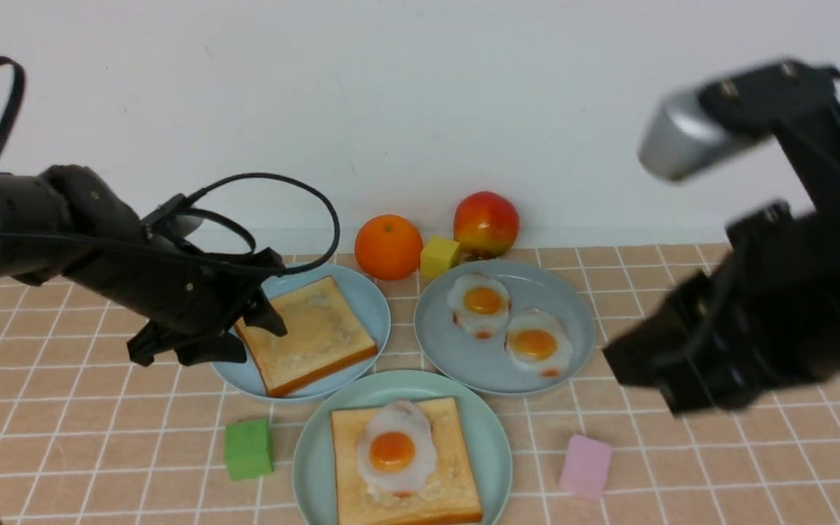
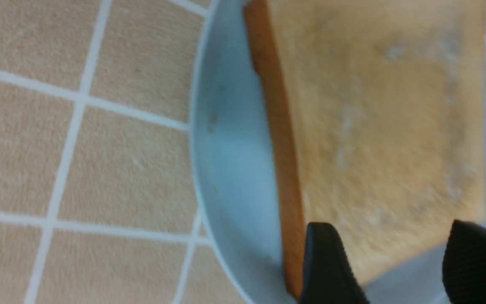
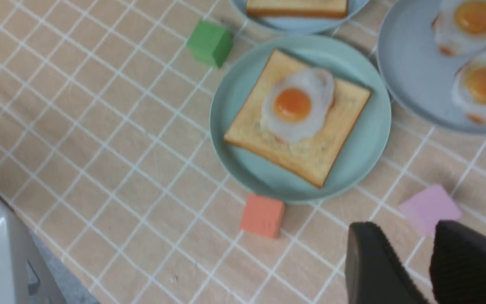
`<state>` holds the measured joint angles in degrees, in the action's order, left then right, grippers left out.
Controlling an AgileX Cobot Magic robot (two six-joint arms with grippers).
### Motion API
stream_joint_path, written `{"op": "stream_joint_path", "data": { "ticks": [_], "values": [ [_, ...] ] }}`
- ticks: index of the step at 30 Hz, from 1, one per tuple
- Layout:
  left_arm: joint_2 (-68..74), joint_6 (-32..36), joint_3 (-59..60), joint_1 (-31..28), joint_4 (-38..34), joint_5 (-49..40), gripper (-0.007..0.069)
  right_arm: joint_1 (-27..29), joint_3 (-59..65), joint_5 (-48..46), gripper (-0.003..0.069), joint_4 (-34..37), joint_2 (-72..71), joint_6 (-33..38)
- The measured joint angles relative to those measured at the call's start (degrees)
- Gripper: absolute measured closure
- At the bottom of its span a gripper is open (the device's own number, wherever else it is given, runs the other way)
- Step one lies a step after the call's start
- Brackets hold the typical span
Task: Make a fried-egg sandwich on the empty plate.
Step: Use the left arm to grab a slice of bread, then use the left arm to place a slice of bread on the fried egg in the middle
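Front view of a tan tiled table. The left arm reaches in from the left of the frame, and its left gripper (image 1: 259,341) hangs low over the left rim of the sky-blue plate (image 1: 372,302), just left of centre. The right arm fills the right edge, blurred and raised well clear of the plates. The right gripper (image 3: 411,236) has its fingers a narrow gap apart, with nothing between them.

At bottom centre sits the mint-green plate (image 1: 489,437), carrying the lower toast slice (image 1: 449,488) with a fried egg (image 1: 393,446) on top. The sandwich seems to lack only its lid. That lid, the second toast slice (image 1: 310,332), lies flat on the sky-blue plate, turned so one corner points left toward the left gripper.

The left gripper's fingers stand wide apart and straddle that corner, one at the brown crust and one past the neighbouring edge, not yet gripping. The slice lies just right of this gripper, so the left arm is clearly the nearer one.
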<state>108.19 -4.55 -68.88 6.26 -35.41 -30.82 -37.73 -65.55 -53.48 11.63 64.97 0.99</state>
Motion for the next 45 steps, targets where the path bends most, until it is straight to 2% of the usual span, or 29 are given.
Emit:
{"op": "stream_joint_path", "data": {
  "ticks": [4, 9, 17, 18, 25, 33, 38, 40, 45],
  "values": [
    [3.7, -1.0, -0.2, 0.0, -0.7, 1.1, 0.0239, 0.0, 3.5, 1.9, 0.0421, 0.0, -2.2, 0.3],
    [5.9, 1.2, -0.9, 0.0, -2.6, 2.2, 0.0288, 0.0, 4.5, 2.4, 0.0419, 0.0, -2.4, 0.4],
    [6.4, 2.2, -1.1, -0.1, -2.6, 1.4, 0.0575, 0.0, 4.7, 2.4, 0.0419, 0.1, -2.4, 0.4],
    [6.1, 2.2, -1.1, -0.1, -2.3, 1.3, 0.0588, 0.0, 4.7, 2.3, 0.0419, 0.2, -2.4, 0.4],
    [-2.4, 2.3, -0.6, -0.1, 2.2, -2.0, 0.0593, 0.0, 4.7, 0.8, 0.0419, 0.4, -2.4, 0.4],
    [-18.6, 3.0, 0.4, 0.4, 2.3, -5.3, 0.0593, 0.0, 4.7, 0.2, 0.0419, 0.4, -2.4, 0.4],
    [-23.1, 4.5, 7.6, 5.3, 1.0, -5.2, 0.0593, 0.0, 4.9, 0.2, 0.0419, 0.6, -2.4, 0.4],
    [-22.5, 4.5, 12.9, 10.4, -0.3, -2.1, 0.0593, 0.0, 4.9, 0.2, 0.0419, 0.8, -2.4, 0.4],
    [-19.1, 4.1, 18.8, 16.1, -1.4, 5.2, 0.0593, 0.0, 4.9, 0.2, 0.0419, 0.9, -2.4, 0.4]
  ]
}}
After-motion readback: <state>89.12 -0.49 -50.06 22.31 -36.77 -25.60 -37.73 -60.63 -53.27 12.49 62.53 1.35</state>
